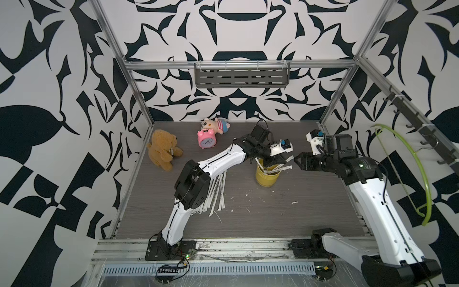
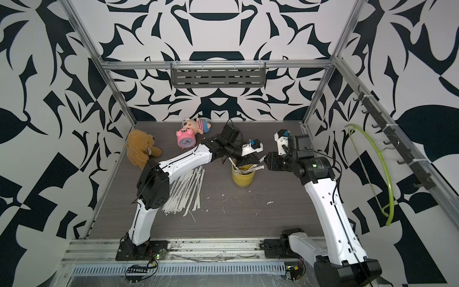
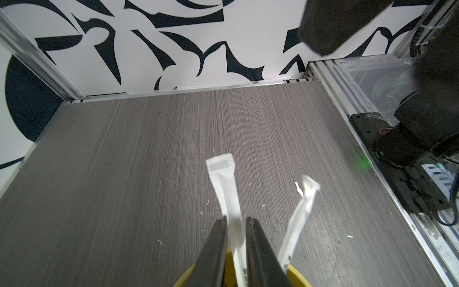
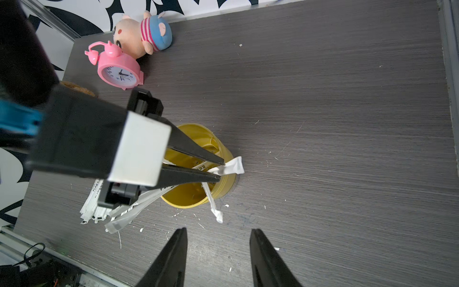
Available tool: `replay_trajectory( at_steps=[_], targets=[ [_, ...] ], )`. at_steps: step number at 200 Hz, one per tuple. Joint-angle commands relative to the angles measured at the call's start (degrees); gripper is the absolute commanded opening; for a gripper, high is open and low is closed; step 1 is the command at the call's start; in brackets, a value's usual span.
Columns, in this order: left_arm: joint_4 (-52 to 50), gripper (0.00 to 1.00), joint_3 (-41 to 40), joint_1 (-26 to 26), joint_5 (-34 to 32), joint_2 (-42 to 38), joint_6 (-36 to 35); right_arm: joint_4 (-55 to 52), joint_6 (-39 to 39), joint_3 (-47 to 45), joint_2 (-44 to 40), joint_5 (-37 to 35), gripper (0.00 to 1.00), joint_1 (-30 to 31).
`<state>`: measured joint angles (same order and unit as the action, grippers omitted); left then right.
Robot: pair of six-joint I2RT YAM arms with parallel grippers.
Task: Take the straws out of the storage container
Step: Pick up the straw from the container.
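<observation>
Small dark print runs along the paper wrappers of the straws [image 2: 185, 190] lying beside the storage container [image 2: 243, 179], too small to read, while the pink alarm clock [image 2: 186, 140] farther back shows a numbered dial, its digits illegible.

Lit brightly and evenly from overhead, with only soft, faint shadows on the table [image 1: 310, 218]. Bowed toward the edges in both top views, and slightly soft. Sharp on the wood grain in the wrist views; blurred on one straw [image 3: 299, 218] tip and the close right arm [image 3: 434, 111]. Tinted by a green glow [image 3: 362, 161] beside it.
</observation>
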<state>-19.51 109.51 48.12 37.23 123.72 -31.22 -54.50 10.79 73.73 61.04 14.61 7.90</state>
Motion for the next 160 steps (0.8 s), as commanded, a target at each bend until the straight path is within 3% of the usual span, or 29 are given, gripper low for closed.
replay_trajectory(
  at_steps=[1,67,104,160],
  targets=[
    [-4.1,0.19,2.9,0.0,0.1,1.8,-0.9,1.7,-0.9,0.5,-1.1,0.8,0.46,-0.1],
    [-3.8,0.18,2.9,0.6,-1.2,1.9,-1.9,1.7,-1.3,0.3,-1.5,0.8,0.46,-0.2],
    [-2.6,0.22,3.0,1.6,-5.2,2.3,-2.0,1.6,-1.3,0.5,-1.5,1.0,0.46,-0.1],
    [-1.0,0.11,1.7,1.8,-6.1,1.0,-1.5,1.6,-1.3,0.5,-2.2,0.7,0.46,-0.2]
  ],
)
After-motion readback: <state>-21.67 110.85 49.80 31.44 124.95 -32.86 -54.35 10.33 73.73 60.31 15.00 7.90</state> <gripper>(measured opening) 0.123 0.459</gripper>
